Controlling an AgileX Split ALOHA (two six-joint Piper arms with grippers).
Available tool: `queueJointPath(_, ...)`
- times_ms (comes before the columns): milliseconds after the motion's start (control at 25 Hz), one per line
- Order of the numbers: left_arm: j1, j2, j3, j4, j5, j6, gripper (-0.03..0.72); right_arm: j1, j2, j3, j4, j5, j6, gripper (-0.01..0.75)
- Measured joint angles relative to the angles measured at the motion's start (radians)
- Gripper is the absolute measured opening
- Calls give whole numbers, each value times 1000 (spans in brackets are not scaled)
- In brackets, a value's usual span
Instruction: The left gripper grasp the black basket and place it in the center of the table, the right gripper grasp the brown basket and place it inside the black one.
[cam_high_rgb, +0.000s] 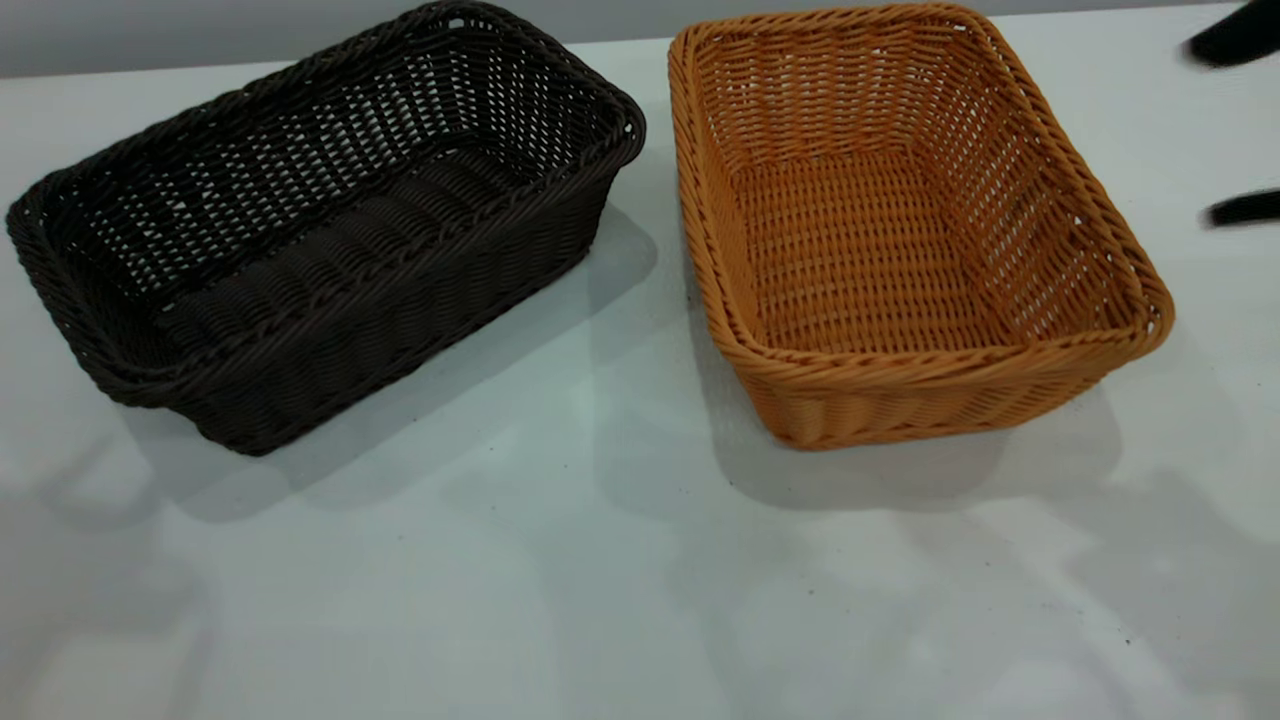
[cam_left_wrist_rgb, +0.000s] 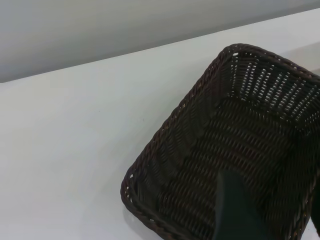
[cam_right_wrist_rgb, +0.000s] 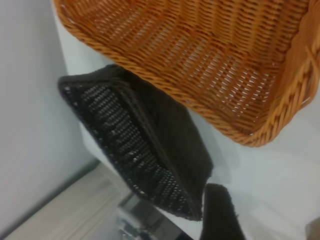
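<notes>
Baskets lay ungrasped, so we judged the left gripper (cam_left_wrist_rgb: 235, 210), state unclear, should first take the black basket (cam_high_rgb: 320, 220).

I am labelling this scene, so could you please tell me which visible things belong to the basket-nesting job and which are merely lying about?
Belonging to the job:
black basket
brown basket
table
right gripper
left gripper

Merely lying about:
nothing else visible on the table

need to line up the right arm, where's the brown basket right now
In the exterior view the brown basket sits upright on the table, right of centre, beside the black basket on its left without touching it.
</notes>
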Motion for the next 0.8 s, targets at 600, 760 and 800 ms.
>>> queueJointPath(600, 0, 0, 0, 1, 2, 1, 330, 240, 345, -30, 423, -116, -300, 416)
queueJointPath(760, 0, 0, 0, 1, 3, 1, 330, 240, 426, -71, 423, -72, -344, 416)
queueJointPath(800, 0, 0, 0, 1, 3, 1, 330, 240, 445, -80, 422, -64, -344, 416)
